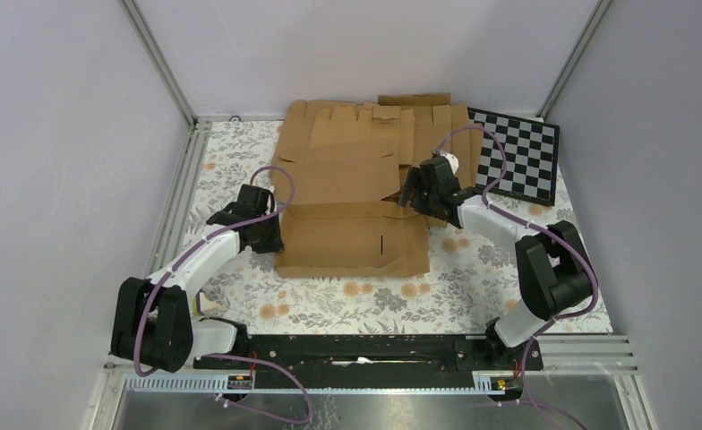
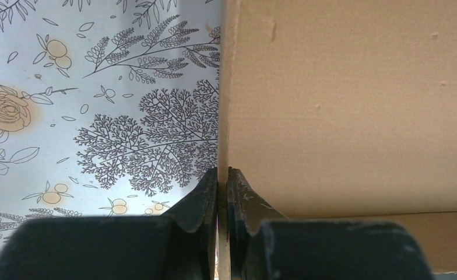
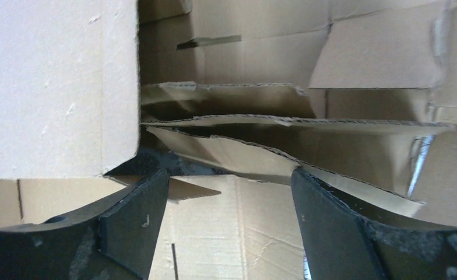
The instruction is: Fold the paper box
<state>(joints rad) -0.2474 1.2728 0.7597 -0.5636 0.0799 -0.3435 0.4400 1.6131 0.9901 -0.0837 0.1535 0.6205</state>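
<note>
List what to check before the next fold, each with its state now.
1. Grip: the left hand is shut on the left edge of the box: ok.
2. Free hand: the right hand is open and grips nothing: ok.
3. Aim: right hand set on a box flap rather than the pile: cannot tell; layered cardboard fills its view.
4. Separation: box clear of the pile: not ok; they overlap at the far side.
5. Clutter: the checkerboard lies off the box: ok.
</note>
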